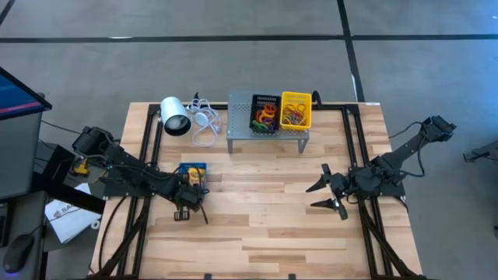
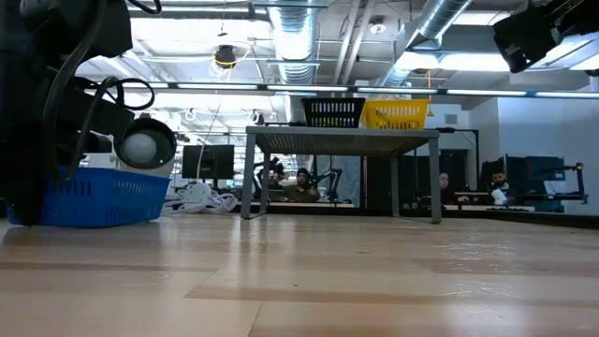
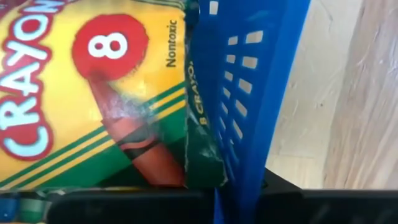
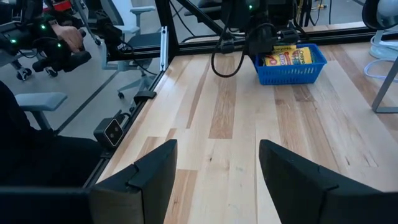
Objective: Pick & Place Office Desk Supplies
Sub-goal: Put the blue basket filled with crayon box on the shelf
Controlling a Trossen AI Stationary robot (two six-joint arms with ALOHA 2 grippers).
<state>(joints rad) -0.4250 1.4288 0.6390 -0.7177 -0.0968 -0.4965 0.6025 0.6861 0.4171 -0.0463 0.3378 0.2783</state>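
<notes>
Table: pale wooden slatted tabletop [image 1: 264,225], holding all items.
Stand: grey perforated metal stand [image 1: 241,124] at the far edge; carries two bins.
Bins, three: blue plastic bin [image 4: 292,70] near left, on table; black mesh bin [image 1: 264,113] and yellow mesh bin [image 1: 296,110] side by side on stand.
Crayon boxes: yellow crayon boxes [image 3: 93,93] lying flat in blue bin; left wrist view alone shows the "8" label.
Rubber bands: coloured loops [image 1: 266,120] in black and yellow bins, seen only from above.
Left gripper [image 1: 189,204]: beside the blue bin; fingers closed.
Right gripper [image 4: 217,168]: spread wide, empty, over bare table.

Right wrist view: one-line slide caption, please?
Open right pincer hovers over bare wooden table; beyond, left arm at blue bin holding crayon boxes.
</notes>
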